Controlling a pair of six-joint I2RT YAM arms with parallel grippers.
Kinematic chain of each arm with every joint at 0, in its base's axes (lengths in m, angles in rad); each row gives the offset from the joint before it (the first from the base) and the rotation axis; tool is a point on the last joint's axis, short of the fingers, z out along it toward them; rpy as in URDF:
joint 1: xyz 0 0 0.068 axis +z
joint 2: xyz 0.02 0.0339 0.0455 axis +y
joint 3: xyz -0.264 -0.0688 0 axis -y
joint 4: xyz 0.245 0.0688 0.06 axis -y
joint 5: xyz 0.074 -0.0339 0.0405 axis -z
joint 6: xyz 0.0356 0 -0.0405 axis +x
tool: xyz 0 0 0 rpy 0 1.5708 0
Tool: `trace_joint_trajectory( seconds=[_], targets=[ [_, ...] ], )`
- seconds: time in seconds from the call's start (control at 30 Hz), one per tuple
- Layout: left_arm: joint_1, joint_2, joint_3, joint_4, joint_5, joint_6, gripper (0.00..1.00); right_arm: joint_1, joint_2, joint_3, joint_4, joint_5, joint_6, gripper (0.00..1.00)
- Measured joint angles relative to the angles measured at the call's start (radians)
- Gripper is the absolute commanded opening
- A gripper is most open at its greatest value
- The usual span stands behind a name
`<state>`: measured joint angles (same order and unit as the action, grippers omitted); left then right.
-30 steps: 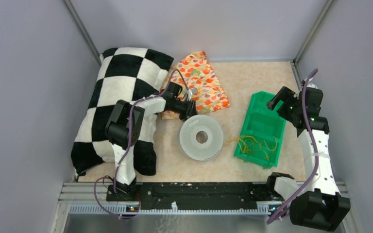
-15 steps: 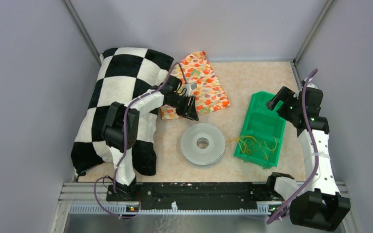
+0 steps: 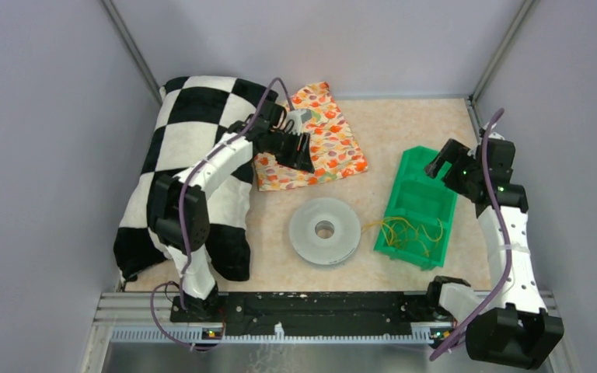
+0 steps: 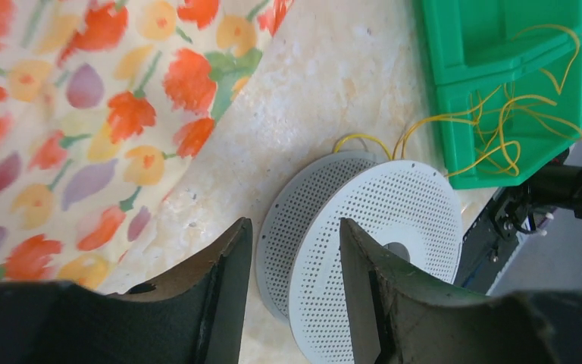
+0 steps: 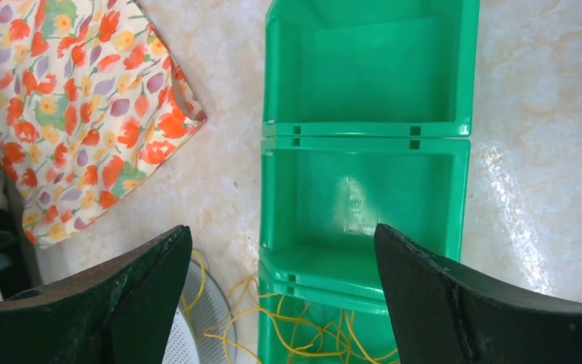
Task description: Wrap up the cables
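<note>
The cables (image 3: 409,231) are thin yellow cords in loose loops, lying in the near compartment of a green tray (image 3: 424,167), with one strand trailing to a white perforated spool (image 3: 324,231) flat on the table. My left gripper (image 3: 303,159) is open and empty above a floral cloth (image 3: 334,136), behind the spool. In the left wrist view the gripper (image 4: 294,227) frames the spool (image 4: 394,227), with the cables (image 4: 500,133) beyond. My right gripper (image 3: 438,165) hangs wide open and empty over the tray's far end. The right wrist view shows that gripper (image 5: 282,235), the tray (image 5: 364,91) and the cables (image 5: 311,334).
A black-and-white checkered pillow (image 3: 194,132) fills the table's left side under the left arm. The floral cloth also shows in the left wrist view (image 4: 68,114) and the right wrist view (image 5: 76,98). Grey walls close in the back and both sides.
My left gripper let go of the spool's far edge and drew back over the floral cloth. The spool settled flat, slightly nearer the front. The right arm has barely moved.
</note>
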<state>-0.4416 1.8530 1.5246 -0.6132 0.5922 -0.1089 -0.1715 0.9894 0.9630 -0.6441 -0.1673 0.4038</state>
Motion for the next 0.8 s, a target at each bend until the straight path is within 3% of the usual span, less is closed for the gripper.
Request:
trace_joint_trajectory(
  seconds=[0.13,0.2,0.23,0.3,0.47,0.67,0.8],
  targets=[
    [0.000,-0.088,0.030,-0.011,-0.055,-0.001,0.57,0.063,0.022,0.080,-0.084,0.073,-0.031,0.99],
    [0.000,-0.149,0.030,-0.021,-0.087,-0.006,0.68,0.116,0.048,0.154,-0.126,0.120,-0.051,0.99],
    [0.000,-0.182,0.030,-0.025,-0.105,-0.012,0.85,0.138,0.061,0.190,-0.145,0.141,-0.061,0.99],
    [0.000,-0.245,0.030,-0.028,-0.159,-0.032,0.98,0.190,0.099,0.282,-0.181,0.184,-0.090,0.99],
    [-0.001,-0.428,-0.005,0.031,-0.351,-0.111,0.99,0.310,0.222,0.470,-0.270,0.291,-0.125,0.99],
    [0.000,-0.656,-0.130,0.135,-0.556,-0.135,0.99,0.340,0.214,0.418,-0.269,0.389,-0.128,0.99],
    [0.000,-0.697,-0.154,0.143,-0.700,-0.133,0.99,0.340,0.135,0.370,-0.239,0.414,-0.126,0.99]
  ],
)
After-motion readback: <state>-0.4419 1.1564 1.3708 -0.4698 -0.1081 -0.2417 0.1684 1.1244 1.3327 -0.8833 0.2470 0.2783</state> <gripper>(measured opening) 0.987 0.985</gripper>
